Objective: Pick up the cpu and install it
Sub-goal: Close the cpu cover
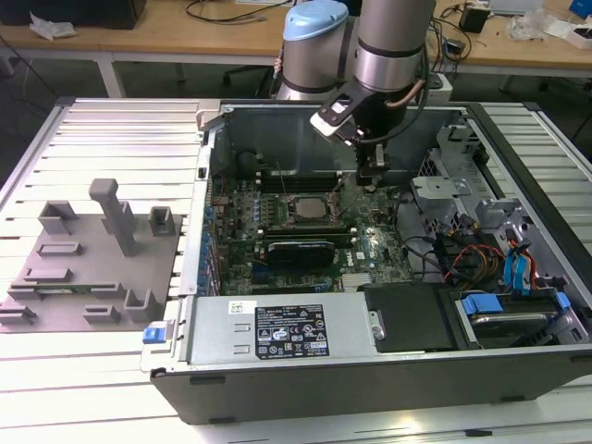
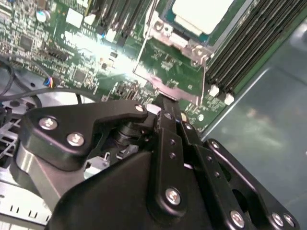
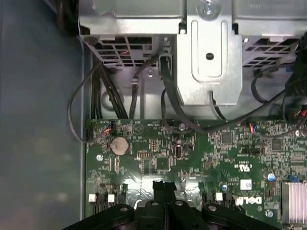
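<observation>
The arm's black fingers [image 3: 159, 190] are seen pressed together, with nothing clamped between them, inside the open dark grey computer case [image 1: 370, 370] that is laid on the slatted metal desk [image 1: 111, 148]. Their tips are held low over the green motherboard [image 3: 158, 143], just beside the metal-rimmed square socket frame [image 2: 164, 31]; whether that frame is touched cannot be told. The small flat square cpu with a silvery-white metal top [image 2: 199, 14] is seated within the socket frame, near the fingertips but not held by them. A grey plastic fixture plate [image 1: 88, 268] is laid on the desk outside the case, well apart from the fingers, towards the exterior view's left.
</observation>
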Tool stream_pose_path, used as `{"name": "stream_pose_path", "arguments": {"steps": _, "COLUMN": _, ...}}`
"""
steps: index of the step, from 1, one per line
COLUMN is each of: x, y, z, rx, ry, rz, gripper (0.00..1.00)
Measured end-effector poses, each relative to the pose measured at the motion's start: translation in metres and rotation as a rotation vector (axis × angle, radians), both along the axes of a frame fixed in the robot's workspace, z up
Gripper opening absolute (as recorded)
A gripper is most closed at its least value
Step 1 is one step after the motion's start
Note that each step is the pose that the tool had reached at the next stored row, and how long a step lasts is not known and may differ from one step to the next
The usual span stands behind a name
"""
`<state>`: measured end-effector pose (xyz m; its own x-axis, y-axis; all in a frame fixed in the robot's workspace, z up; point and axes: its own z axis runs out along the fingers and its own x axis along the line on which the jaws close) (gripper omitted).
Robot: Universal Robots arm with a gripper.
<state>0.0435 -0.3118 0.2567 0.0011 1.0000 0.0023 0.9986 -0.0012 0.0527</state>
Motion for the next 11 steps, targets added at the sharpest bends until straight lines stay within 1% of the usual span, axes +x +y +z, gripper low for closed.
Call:
{"name": "stream_pose_path", "arguments": {"steps": 1, "x": -0.0039, "y": 0.0000, "z": 0.0000, "rx": -0.0001, "ry": -0.0060, "rz": 0.000, "gripper": 0.11}}
{"name": "stream_pose_path", "arguments": {"steps": 4, "x": -0.0126, "y": 0.0001, "z": 0.0000, "rx": 0.0000, "ry": -0.0186, "rz": 0.000, "gripper": 0.11}}
{"name": "stream_pose_path", "arguments": {"steps": 5, "x": -0.0168, "y": 0.0001, "z": 0.0000, "rx": 0.0000, "ry": -0.0238, "rz": 0.000, "gripper": 0.11}}
{"name": "stream_pose_path", "arguments": {"steps": 9, "x": -0.0321, "y": 0.0004, "z": -0.0001, "rx": 0.0002, "ry": -0.0390, "rz": 0.000, "gripper": 0.11}}
{"name": "stream_pose_path", "arguments": {"steps": 10, "x": -0.0381, "y": 0.0005, "z": -0.0001, "rx": 0.0003, "ry": -0.0445, "rz": 0.000, "gripper": 0.11}}
{"name": "stream_pose_path", "arguments": {"steps": 11, "x": -0.0483, "y": 0.0006, "z": -0.0001, "rx": 0.0000, "ry": -0.0535, "rz": 0.000, "gripper": 0.11}}
